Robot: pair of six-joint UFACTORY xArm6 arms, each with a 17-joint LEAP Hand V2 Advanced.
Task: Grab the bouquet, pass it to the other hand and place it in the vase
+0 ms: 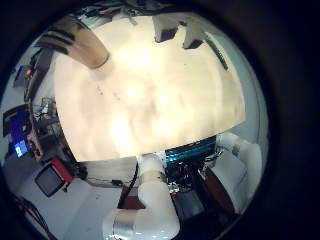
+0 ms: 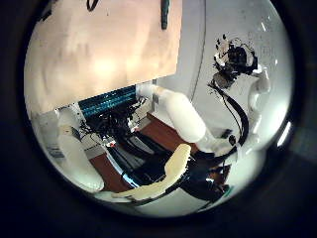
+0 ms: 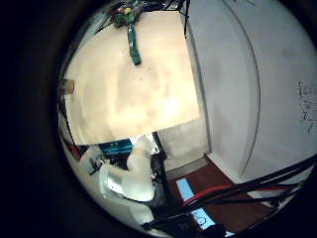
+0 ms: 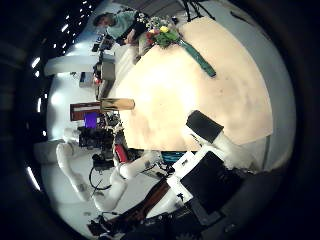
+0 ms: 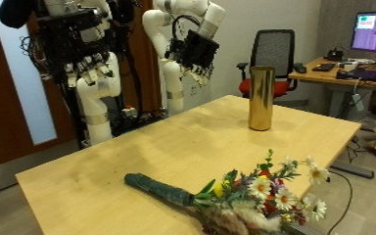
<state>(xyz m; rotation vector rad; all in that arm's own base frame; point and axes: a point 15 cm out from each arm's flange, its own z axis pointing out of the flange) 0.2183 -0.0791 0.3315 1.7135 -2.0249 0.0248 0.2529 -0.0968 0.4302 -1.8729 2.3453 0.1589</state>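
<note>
On the wooden table (image 5: 136,147), well below and in front of both raised hands, the bouquet (image 5: 247,191) lies flat. Its dark green wrapped stem end points toward the side of the right hand (image 5: 86,54). Its head of white, yellow and red flowers spreads out at the table edge farthest from both hands. No finger touches it.

The golden vase (image 5: 259,98) stands upright on the far part of the table. It is nearer the left hand (image 5: 195,47) than the right, and well apart from the bouquet.

Both hands hang high above the table's back edge, the right nearer the camera and the left behind it. Each has its fingers straight and loosely spread downward, holding nothing.

From the left palm, the vase (image 1: 85,45) shows lying across the table's edge, larger than it looks from the right palm. From the right palm, the bouquet (image 4: 180,45) lies at the table's far rim, with the vase (image 4: 118,103) off to one side of it. The stem (image 3: 133,45) points in toward the middle of the table. No lettering on the vase or the wrapping can be made out.
</note>
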